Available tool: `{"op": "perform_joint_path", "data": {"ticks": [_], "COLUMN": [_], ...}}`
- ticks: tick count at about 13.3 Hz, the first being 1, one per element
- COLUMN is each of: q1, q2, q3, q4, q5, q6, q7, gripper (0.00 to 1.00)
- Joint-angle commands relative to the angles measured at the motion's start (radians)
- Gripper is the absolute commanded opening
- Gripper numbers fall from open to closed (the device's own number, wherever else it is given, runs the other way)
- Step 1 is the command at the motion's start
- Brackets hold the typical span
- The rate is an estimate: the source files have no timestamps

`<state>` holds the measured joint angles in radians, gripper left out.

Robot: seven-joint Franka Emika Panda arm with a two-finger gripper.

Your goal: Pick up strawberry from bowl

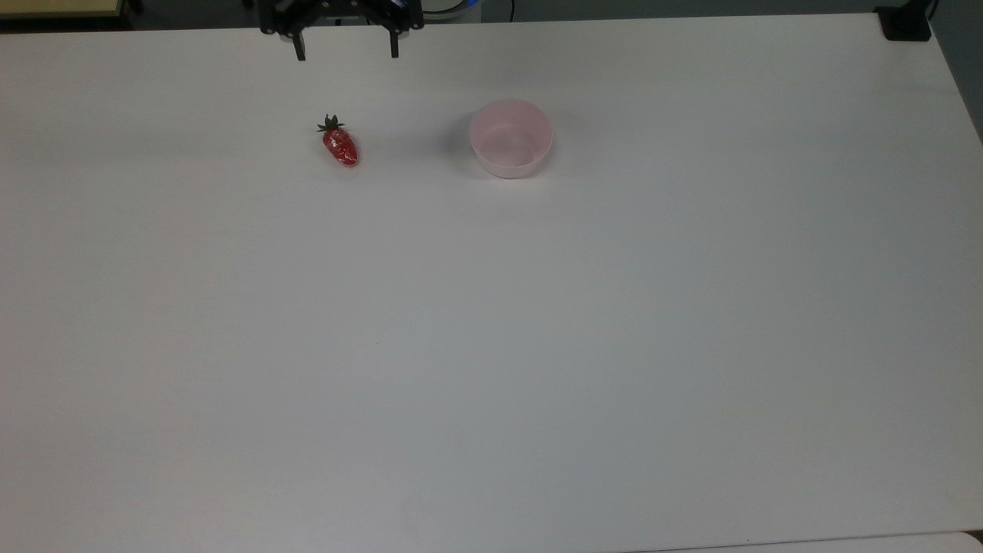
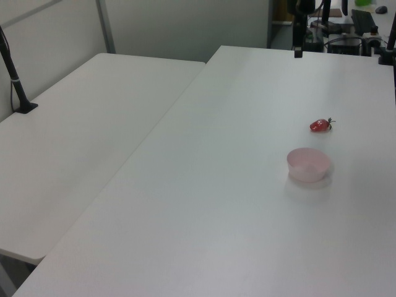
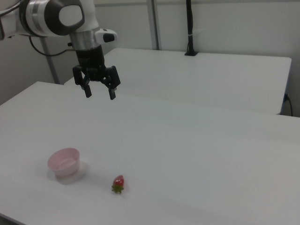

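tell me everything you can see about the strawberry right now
The strawberry is small, glossy and red, elongated, with a dark green leafy cap. It lies on its side on the bare white table, outside the pink bowl and apart from it, to the top view's left. Nothing touches it but the table; the open hand hangs well above.

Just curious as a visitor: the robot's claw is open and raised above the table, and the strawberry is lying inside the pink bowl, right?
Not quite. The strawberry lies on the bare table, beside the pink bowl and apart from it, as the top view shows. The rest holds: the gripper is open and raised above the table.
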<state>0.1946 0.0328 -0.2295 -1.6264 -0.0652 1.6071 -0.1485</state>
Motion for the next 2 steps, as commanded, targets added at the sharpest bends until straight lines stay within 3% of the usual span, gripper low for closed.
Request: {"op": "perform_joint_path", "data": {"ticks": [1,2], "q1": [-0.076,-0.089], "q2": [-0.016,-0.022], "q3": [0.068,0.085], "q4": [0.003,0.003], "q5": [0.045,0.047], "q6": [0.002,-0.003], "q7": [0.059,0.091], "gripper": [1.0,1.0]}}
